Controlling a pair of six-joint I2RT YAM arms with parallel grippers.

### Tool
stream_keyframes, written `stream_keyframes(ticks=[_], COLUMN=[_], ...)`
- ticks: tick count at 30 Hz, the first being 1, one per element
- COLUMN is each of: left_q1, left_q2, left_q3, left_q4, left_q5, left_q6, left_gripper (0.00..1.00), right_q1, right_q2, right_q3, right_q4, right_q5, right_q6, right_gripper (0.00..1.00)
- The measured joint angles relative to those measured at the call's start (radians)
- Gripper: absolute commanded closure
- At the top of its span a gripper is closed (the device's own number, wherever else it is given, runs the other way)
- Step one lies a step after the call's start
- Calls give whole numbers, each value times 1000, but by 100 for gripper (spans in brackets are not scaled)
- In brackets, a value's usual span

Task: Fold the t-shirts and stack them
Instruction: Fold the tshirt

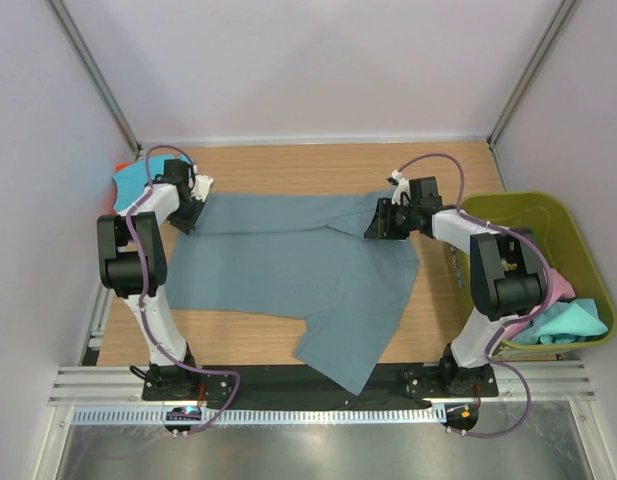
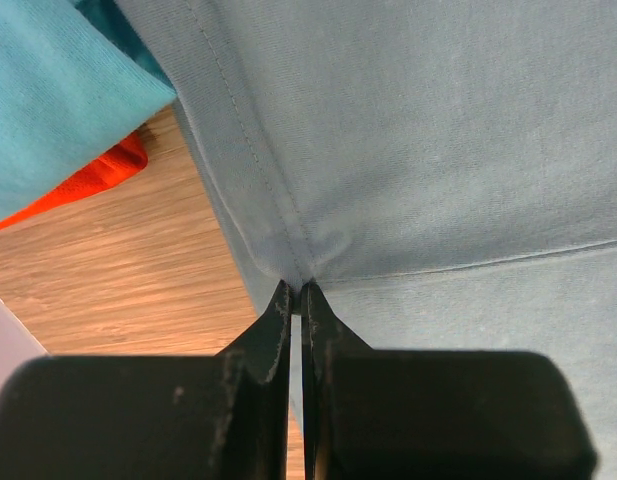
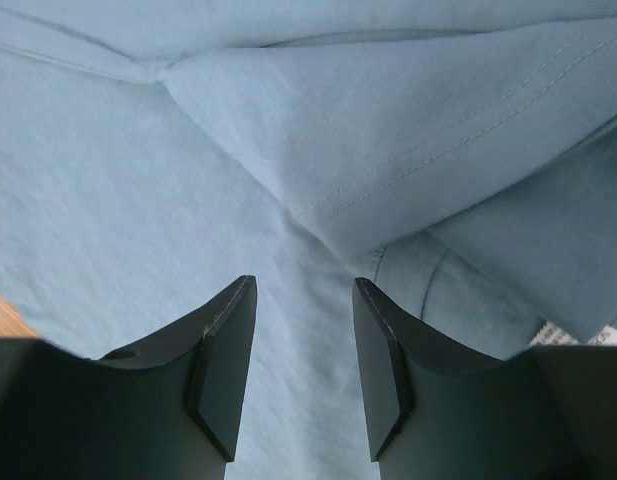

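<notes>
Pinching the t-shirt [image 2: 438, 150] hem, left claw [image 2: 296, 288]; right claw [image 3: 304, 282] gapes.

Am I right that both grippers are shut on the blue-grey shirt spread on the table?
Not quite: the left gripper is shut on the blue-grey shirt, but the right gripper is open over the cloth, as the right wrist view shows.

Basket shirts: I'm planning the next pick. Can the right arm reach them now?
Probably yes: the basket stands open beside the right arm, the pink shirt and turquoise shirt lie on top, and the right pincer is open over the blue shirt.
</notes>
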Motion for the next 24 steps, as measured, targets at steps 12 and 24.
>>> stream_keyframes(ticks=[12, 24], left_q1=[0, 0], left_q2=[0, 0], left_q3=[0, 0], left_q4=[0, -1], left_q5=[0, -2], left_q6=[-2, -4], left_gripper=[100, 100], right_q1=[8, 26], right_q2=[80, 93], right_q3=[33, 44], right_q4=[19, 42], right_q5=[6, -3], right_q6=[1, -3], right_gripper=[54, 90])
